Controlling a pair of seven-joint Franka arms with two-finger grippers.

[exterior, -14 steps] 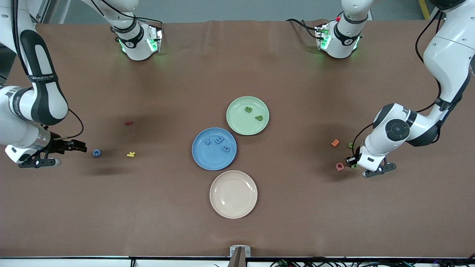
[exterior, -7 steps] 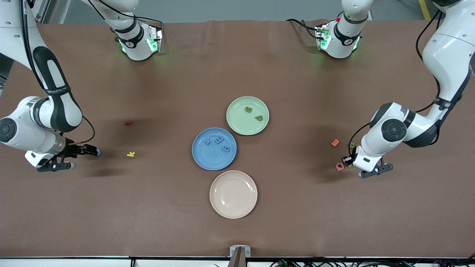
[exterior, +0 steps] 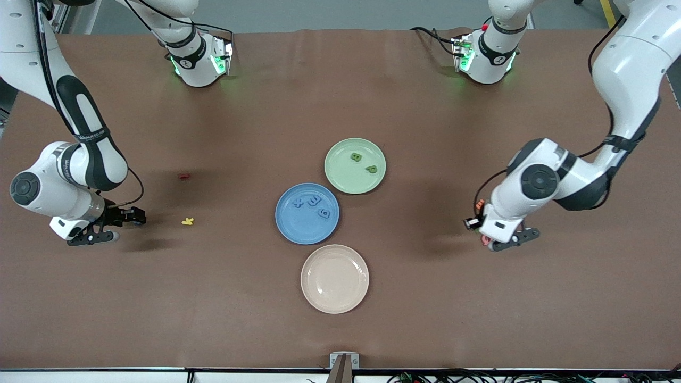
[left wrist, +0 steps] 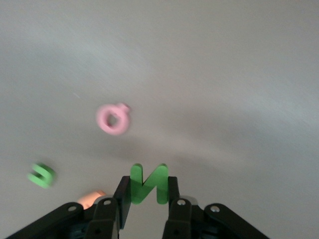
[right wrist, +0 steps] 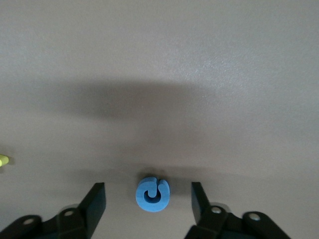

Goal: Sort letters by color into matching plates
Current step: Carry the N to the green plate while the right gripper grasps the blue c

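The blue plate (exterior: 290,230) holds three blue letters (exterior: 314,200). The pale green plate (exterior: 340,175) beside it holds two green letters (exterior: 356,157). My right gripper (exterior: 134,217) is low at the right arm's end of the table. In the right wrist view it is open (right wrist: 148,199), with a blue letter (right wrist: 152,194) flat on the table between its fingers. My left gripper (exterior: 471,222) is at the left arm's end. In the left wrist view it is shut (left wrist: 148,191) on a green letter N (left wrist: 148,183), held above the table. Another green letter (left wrist: 41,175) lies on the table.
A beige plate (exterior: 334,279) sits nearer the front camera than the blue plate. A red letter (exterior: 184,176) and a yellow letter (exterior: 187,221) lie near the right gripper. A pink letter (left wrist: 113,118) and an orange letter (left wrist: 90,197) lie under the left gripper.
My right gripper moved toward the blue letter and now straddles it. My left gripper took up the green letter N and moved toward the plates with it.
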